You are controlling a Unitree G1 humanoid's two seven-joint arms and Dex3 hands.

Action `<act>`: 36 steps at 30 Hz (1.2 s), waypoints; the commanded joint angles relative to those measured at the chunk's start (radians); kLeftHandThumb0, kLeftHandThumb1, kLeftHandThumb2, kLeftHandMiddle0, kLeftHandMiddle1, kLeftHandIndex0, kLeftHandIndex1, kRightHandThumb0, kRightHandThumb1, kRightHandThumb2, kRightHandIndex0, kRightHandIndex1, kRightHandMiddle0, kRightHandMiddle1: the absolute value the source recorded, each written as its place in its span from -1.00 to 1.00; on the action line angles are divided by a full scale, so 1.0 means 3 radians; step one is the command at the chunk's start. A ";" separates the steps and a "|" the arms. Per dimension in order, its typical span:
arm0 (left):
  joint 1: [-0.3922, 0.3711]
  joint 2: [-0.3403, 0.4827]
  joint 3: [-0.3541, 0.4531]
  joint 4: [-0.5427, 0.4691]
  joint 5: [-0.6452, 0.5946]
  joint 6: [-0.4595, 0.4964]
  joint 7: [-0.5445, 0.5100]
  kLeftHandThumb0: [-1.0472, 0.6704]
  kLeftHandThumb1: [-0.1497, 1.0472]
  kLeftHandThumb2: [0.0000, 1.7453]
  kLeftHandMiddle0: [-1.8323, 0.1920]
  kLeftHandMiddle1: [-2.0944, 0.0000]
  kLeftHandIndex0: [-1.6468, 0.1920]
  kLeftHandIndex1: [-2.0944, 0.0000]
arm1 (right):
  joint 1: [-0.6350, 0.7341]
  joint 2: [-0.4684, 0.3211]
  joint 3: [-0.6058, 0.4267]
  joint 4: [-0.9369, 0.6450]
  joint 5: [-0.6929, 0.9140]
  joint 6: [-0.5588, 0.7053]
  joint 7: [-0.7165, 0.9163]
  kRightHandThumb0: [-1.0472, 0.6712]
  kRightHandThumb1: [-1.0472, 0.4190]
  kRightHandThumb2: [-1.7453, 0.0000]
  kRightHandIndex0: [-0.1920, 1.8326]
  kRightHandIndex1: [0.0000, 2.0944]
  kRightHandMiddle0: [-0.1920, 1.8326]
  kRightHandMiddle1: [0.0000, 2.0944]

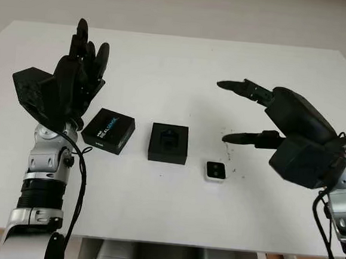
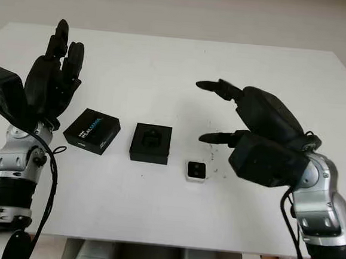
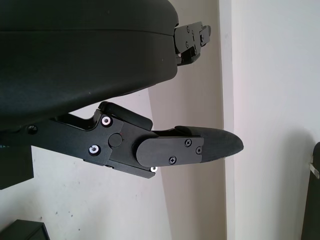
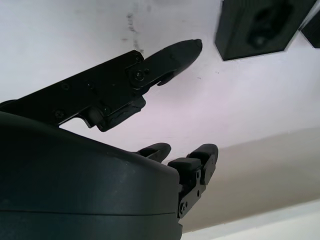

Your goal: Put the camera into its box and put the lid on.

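Observation:
A small white camera (image 1: 216, 171) with a dark lens face lies on the white table (image 1: 184, 64), front of centre. Left of it stands the open black box (image 1: 169, 143) with a shaped insert inside. Further left lies the black lid (image 1: 108, 130) with blue lettering, flat on the table. My right hand (image 1: 246, 114) is open, raised above the table just right of the camera, touching nothing. My left hand (image 1: 82, 62) is open and held upright behind the lid's left side. The box (image 4: 260, 25) is also in the right wrist view past my fingers (image 4: 170, 55).
The table's front edge (image 1: 170, 244) runs well below the camera. Small dark specks (image 1: 228, 147) mark the surface near the right hand. Beyond the table stands a pale wall (image 1: 182, 10).

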 commanded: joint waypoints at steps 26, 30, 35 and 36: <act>-0.0021 -0.0015 -0.0029 -0.0098 -0.0013 0.0118 0.0021 -0.57 1.00 -0.50 1.00 1.00 1.00 0.99 | 0.0543 0.0223 0.0254 -0.0726 -0.0799 0.0335 0.0390 -0.53 -0.86 0.93 -0.54 -0.96 -0.99 0.22; -0.0016 -0.0012 -0.0027 -0.0108 -0.0015 0.0137 0.0016 -0.58 1.00 -0.51 1.00 1.00 1.00 1.00 | 0.0696 0.0299 0.0213 -0.0819 -0.0758 0.0287 0.0280 -0.51 -0.84 0.94 -0.55 -0.96 -0.94 0.23; -0.0021 -0.0010 -0.0016 -0.0089 -0.0061 0.0136 -0.0029 -0.57 1.00 -0.51 1.00 1.00 1.00 1.00 | 0.0841 0.0280 0.0206 -0.0971 -0.0868 0.0319 0.0326 -0.53 -0.86 0.94 -0.57 -0.97 -0.94 0.20; -0.0024 -0.0008 -0.0018 -0.0082 -0.0064 0.0131 -0.0034 -0.57 1.00 -0.51 1.00 1.00 1.00 1.00 | 0.0863 0.0278 0.0206 -0.0993 -0.0891 0.0340 0.0354 -0.52 -0.87 0.94 -0.58 -0.97 -0.93 0.16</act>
